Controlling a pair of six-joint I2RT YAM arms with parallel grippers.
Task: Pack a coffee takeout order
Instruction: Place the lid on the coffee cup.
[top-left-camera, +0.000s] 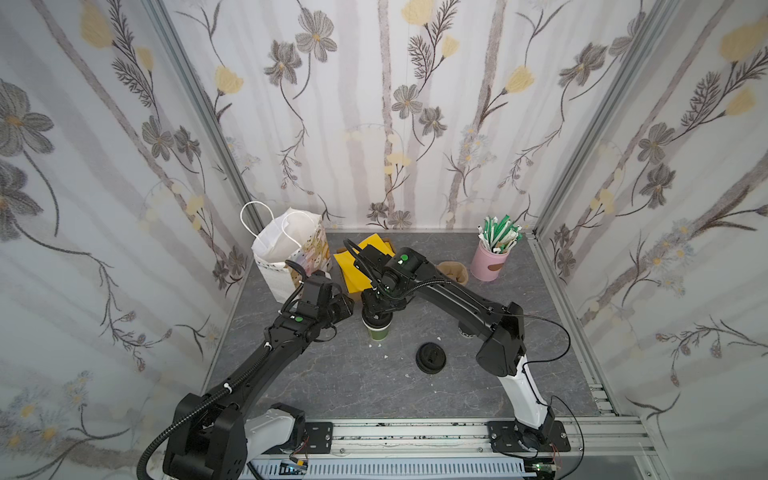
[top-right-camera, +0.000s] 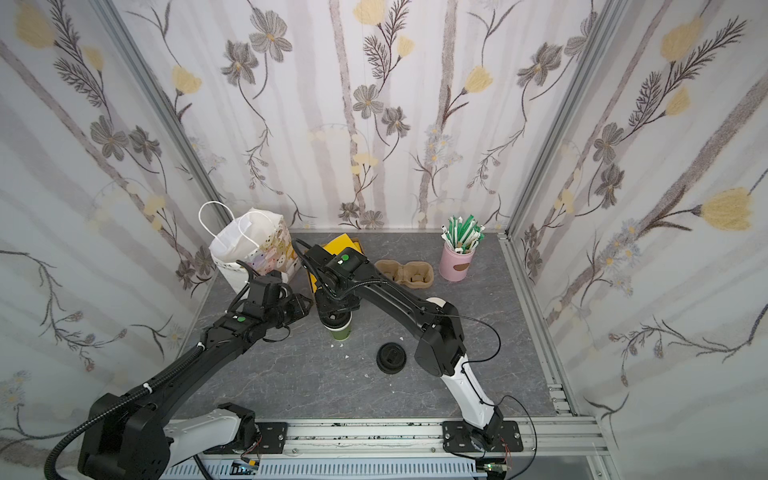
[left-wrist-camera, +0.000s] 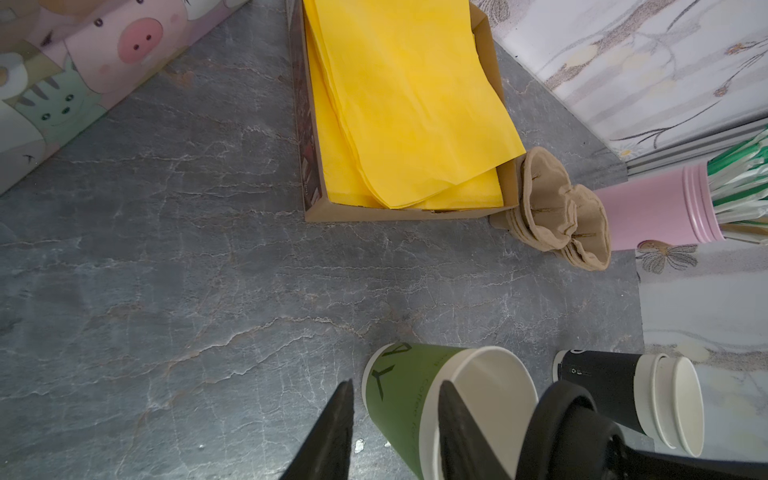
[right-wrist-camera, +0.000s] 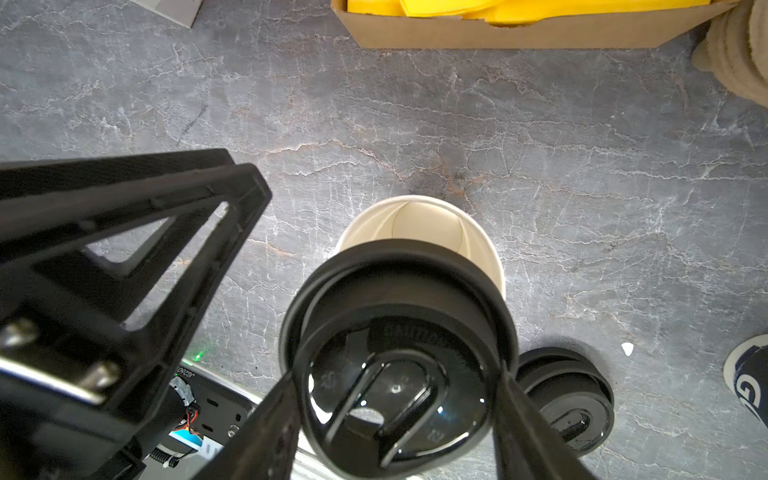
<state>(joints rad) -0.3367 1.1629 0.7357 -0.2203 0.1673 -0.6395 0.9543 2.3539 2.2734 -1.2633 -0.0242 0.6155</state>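
The green paper cup (top-left-camera: 378, 331) (top-right-camera: 342, 331) stands upright and uncovered on the grey table, cream inside (right-wrist-camera: 419, 224). My right gripper (top-left-camera: 376, 309) (right-wrist-camera: 397, 374) is shut on a round black lid (right-wrist-camera: 395, 332) (left-wrist-camera: 569, 424). The lid hangs just over the cup, offset toward the near side, and part of the mouth still shows. My left gripper (top-left-camera: 348, 309) (left-wrist-camera: 395, 384) is open beside the cup (left-wrist-camera: 409, 374), holding nothing; I cannot tell whether a finger touches it. Yellow napkins (top-left-camera: 353, 266) (left-wrist-camera: 407, 104) lie stacked in a cardboard box behind.
A white paper bag (top-left-camera: 282, 253) with cartoon animals stands at the back left. A spare black lid (top-left-camera: 431, 358) lies to the cup's right. Brown cup carriers (top-right-camera: 405, 272), a pink tin of straws (top-left-camera: 490, 259) and stacked black cups (left-wrist-camera: 623, 395) sit further right.
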